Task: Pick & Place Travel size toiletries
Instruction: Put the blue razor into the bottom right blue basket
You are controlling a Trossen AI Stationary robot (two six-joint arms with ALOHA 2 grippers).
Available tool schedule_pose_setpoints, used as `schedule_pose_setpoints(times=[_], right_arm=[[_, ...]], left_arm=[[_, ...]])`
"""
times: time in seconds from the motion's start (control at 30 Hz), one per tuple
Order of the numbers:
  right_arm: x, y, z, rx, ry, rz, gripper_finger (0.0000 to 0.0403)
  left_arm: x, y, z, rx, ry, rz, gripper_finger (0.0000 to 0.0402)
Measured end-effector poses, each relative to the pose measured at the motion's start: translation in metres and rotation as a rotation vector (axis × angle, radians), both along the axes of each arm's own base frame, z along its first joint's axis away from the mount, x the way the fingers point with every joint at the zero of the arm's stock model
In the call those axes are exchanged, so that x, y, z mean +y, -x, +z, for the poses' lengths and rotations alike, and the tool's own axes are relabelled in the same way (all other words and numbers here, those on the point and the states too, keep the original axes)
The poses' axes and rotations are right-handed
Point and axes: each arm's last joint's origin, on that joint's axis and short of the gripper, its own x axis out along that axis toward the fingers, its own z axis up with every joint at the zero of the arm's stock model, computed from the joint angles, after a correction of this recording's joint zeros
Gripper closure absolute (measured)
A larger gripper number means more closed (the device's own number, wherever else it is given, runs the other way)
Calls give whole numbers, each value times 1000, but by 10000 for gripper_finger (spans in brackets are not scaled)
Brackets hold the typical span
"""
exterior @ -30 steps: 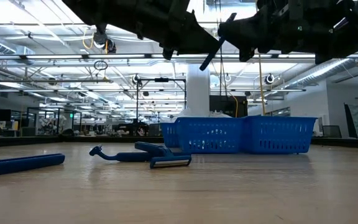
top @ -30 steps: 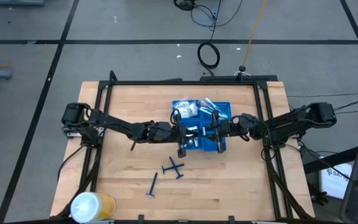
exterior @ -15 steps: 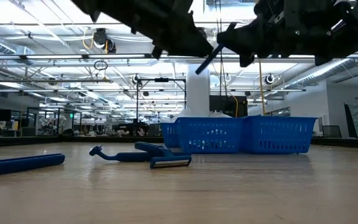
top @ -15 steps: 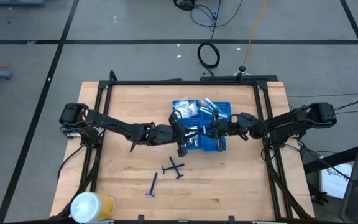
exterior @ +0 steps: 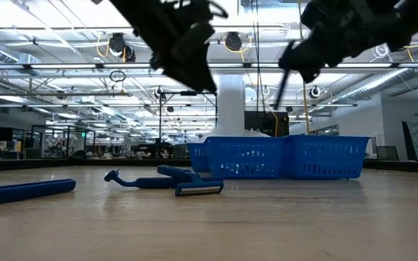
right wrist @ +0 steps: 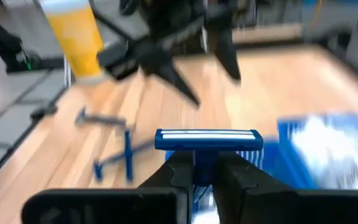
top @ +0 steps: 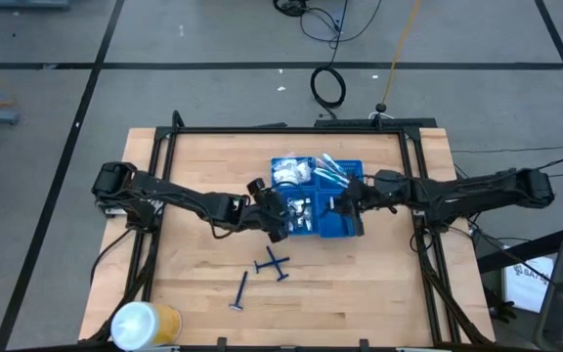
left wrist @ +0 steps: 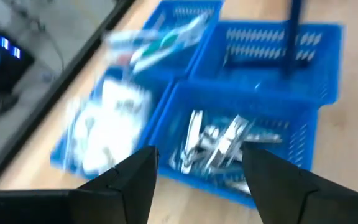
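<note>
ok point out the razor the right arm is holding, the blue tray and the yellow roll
razor (right wrist: 208, 139): right wrist view, its head
blue tray (exterior: 325, 158): low view, front wall
yellow roll (top: 145, 323): high view, its side

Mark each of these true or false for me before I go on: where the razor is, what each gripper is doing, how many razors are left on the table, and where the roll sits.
1. The right gripper is shut on a blue razor. True.
2. The left gripper holds a razor. False: its fingers are open and empty, above the blue tray.
3. Three blue razors lie on the table. True: two crossed, one apart.
4. The white-and-yellow roll stands inside the tray. False: it is at the table's near left corner.
5. Every tray compartment is empty. False: the left wrist view shows silvery items in one.
</note>
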Motion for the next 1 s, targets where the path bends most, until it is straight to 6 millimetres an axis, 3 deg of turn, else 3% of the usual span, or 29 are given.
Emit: schedule_pose_setpoints(times=[0.1,0.33,0.63,1.0], right_arm=[[1,12,2,134,-48,-13,374],[2,31,-15,392,-108,-45,379],[3,32,-18,424,-129,-48,371],[3,33,-20,447,-106,-35,351]], left_arm=[[4,6,-12,28,53,70,172],[7,11,-22,20,114,140,191],[6,10,-21,3,126,136,210],[6,10,-21,2,127,136,206]])
